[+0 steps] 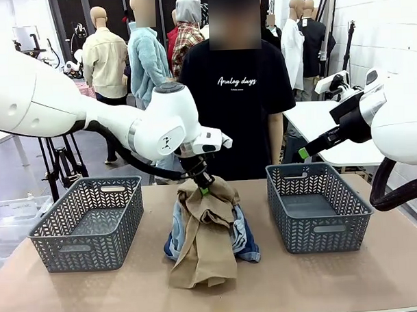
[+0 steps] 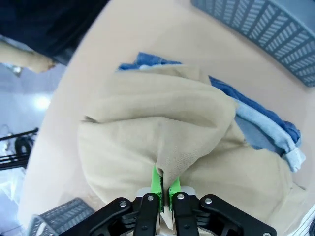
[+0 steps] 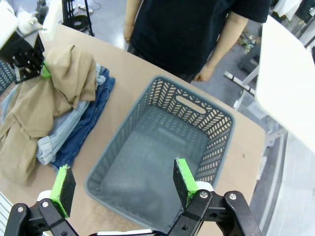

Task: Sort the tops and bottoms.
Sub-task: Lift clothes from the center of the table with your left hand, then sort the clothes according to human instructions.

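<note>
Left jaws pinching tan top (image 2: pixel 162 128) fold, denim (image 2: pixel 258 120) beneath

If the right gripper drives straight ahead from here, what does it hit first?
Probably the floor of the grey basket, directly ahead of the open right gripper; depth is unclear.

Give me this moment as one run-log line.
left gripper: shut on tan top | right gripper: open, facing right basket | denim bottoms: under tan top
</note>
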You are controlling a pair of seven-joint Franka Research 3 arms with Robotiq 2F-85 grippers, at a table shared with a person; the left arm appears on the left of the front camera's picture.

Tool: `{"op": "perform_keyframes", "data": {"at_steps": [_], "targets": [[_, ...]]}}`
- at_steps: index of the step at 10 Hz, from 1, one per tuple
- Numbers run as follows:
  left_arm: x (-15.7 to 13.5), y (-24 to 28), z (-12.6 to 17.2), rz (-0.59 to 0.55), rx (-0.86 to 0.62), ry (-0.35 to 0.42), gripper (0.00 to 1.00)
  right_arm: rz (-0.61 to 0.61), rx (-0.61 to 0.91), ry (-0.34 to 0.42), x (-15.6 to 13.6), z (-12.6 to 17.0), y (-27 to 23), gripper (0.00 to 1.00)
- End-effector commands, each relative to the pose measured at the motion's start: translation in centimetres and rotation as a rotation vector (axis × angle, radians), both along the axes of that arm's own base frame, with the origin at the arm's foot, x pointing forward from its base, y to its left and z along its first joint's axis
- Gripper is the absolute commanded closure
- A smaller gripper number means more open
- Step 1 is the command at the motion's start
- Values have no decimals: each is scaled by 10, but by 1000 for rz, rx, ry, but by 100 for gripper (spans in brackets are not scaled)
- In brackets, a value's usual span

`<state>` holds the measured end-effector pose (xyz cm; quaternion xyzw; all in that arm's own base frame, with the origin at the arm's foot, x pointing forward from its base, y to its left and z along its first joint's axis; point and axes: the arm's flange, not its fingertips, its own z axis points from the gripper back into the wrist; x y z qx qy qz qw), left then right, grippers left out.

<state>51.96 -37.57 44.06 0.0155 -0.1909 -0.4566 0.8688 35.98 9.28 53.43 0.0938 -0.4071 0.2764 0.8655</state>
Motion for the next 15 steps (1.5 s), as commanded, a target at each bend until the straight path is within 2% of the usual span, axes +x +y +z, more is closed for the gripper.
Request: {"op": "perform_keyframes", "data": {"at_steps": [1,4,6,8,9,15], "targets": [[-25,-17,61,-4,39,-118,100,10,4,3,1,-2,-1,0],[-60,-40,126,-31,74,-230,100,10,4,3,1,-2,-1,0],[-80,-43,158,-2,96,-334,100,10,4,3,1,-2,-1,0],[-97,-40,176,21,61,-425,100,10,4,3,1,-2,-1,0],[-83,-43,168,-37,75,-324,100,10,4,3,1,-2,-1,0],[-83,-43,168,-37,75,-324,100,10,4,3,1,-2,-1,0]]}}
